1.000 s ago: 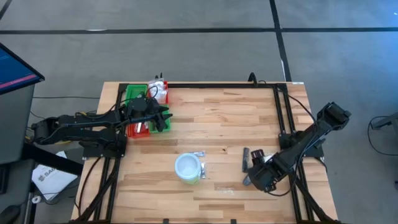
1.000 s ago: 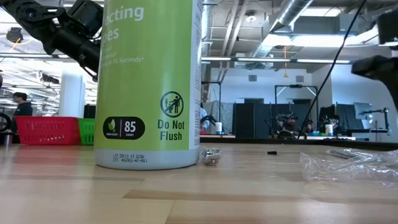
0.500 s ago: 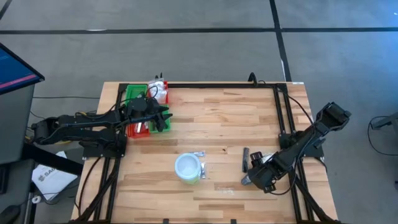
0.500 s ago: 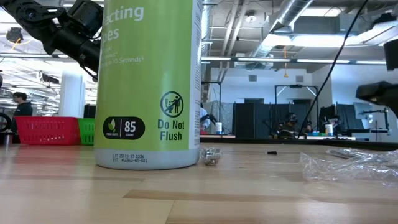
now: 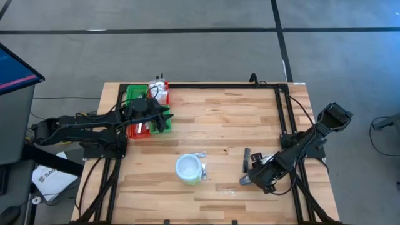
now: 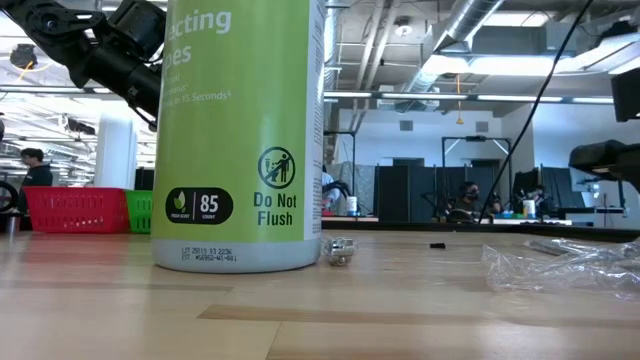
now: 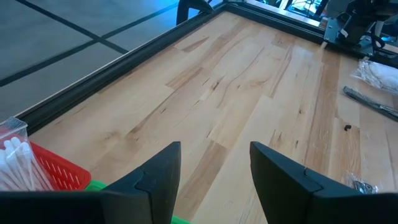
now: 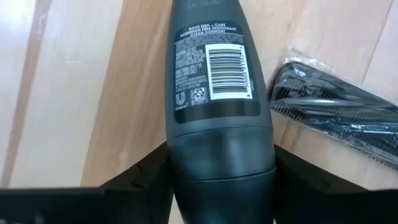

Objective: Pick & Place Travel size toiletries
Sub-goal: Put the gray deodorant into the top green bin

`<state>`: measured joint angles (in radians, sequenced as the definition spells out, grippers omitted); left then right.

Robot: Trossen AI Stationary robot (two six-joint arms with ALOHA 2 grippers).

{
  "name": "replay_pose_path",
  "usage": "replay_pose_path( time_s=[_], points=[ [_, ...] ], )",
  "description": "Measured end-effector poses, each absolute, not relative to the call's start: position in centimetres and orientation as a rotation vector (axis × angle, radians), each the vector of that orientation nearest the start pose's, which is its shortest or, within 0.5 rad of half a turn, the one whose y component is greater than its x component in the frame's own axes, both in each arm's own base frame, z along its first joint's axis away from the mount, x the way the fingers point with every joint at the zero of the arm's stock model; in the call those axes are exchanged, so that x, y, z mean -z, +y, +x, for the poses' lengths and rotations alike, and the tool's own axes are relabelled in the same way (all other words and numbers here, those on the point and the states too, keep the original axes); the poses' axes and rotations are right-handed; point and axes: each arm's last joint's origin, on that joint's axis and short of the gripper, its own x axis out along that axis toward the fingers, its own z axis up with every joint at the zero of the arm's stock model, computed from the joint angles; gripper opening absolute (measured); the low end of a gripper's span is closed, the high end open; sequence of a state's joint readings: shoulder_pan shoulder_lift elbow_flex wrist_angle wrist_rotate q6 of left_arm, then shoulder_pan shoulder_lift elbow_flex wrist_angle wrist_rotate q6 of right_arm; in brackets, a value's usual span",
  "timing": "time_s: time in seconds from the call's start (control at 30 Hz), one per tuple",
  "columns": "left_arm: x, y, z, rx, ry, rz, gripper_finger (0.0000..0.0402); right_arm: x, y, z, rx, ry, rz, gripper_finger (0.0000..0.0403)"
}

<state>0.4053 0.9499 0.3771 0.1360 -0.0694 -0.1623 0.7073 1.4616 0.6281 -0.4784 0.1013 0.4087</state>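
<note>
A dark grey deodorant stick (image 8: 214, 81) with a barcode label lies flat on the wooden table near its right front. My right gripper (image 5: 248, 179) points steeply down over it, shut on its lower end (image 8: 221, 162). Next to it lies a black comb in a clear packet (image 8: 336, 118), also seen as a dark comb packet (image 5: 247, 159) in the high view. My left gripper (image 7: 214, 168) waits open and holds nothing, above the red and green tray (image 5: 134, 94) at the far left. My right gripper pinches the deodorant stick's smooth dark end, one finger (image 8: 146, 171) on each narrow side (image 8: 177, 155). The fingers come from above, slanting, and lie across the stick. The stick lies flat on the table, label up.
A round white tub with a green side (image 5: 189, 169) stands at the near middle and fills the low view as a tall green tub (image 6: 240, 130). Crumpled clear plastic (image 6: 560, 265) lies near the right gripper. A clear bag of cotton swabs (image 7: 12, 155) sits in the red tray.
My right gripper has come down toward the table over the deodorant stick and tipped a little steeper. The left arm has kept still.
</note>
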Motion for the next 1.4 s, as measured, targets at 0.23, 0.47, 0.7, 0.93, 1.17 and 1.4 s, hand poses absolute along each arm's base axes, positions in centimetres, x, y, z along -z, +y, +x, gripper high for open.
replay_pose_path(
  time_s=[0.23, 0.47, 0.7, 0.93, 1.17, 1.4],
  points=[
    [-19.5, 7.8, 17.6, -0.501, 0.396, -0.231, 0.0184, -13.2, 14.1, 17.7, -0.285, 1.321, -0.110, 0.0189],
    [-19.5, 7.8, 17.6, -0.501, 0.396, -0.231, 0.0184, -14.9, 14.3, 19.0, -0.276, 1.294, -0.082, 0.0189],
    [-19.5, 7.8, 17.6, -0.500, 0.396, -0.231, 0.0184, -17.2, 13.9, 20.3, -0.190, 1.300, -0.112, 0.0189],
    [-19.5, 7.8, 17.6, -0.498, 0.396, -0.231, 0.0184, -19.5, 12.3, 22.0, -0.072, 1.278, -0.185, 0.0189],
    [-19.5, 7.8, 17.6, -0.496, 0.394, -0.231, 0.0184, -21.2, 9.9, 24.4, 0.005, 1.194, -0.239, 0.0189],
    [-19.6, 7.8, 17.6, -0.497, 0.387, -0.230, 0.0184, -22.7, 6.7, 27.2, 0.029, 1.052, -0.306, 0.0189]
  ],
)
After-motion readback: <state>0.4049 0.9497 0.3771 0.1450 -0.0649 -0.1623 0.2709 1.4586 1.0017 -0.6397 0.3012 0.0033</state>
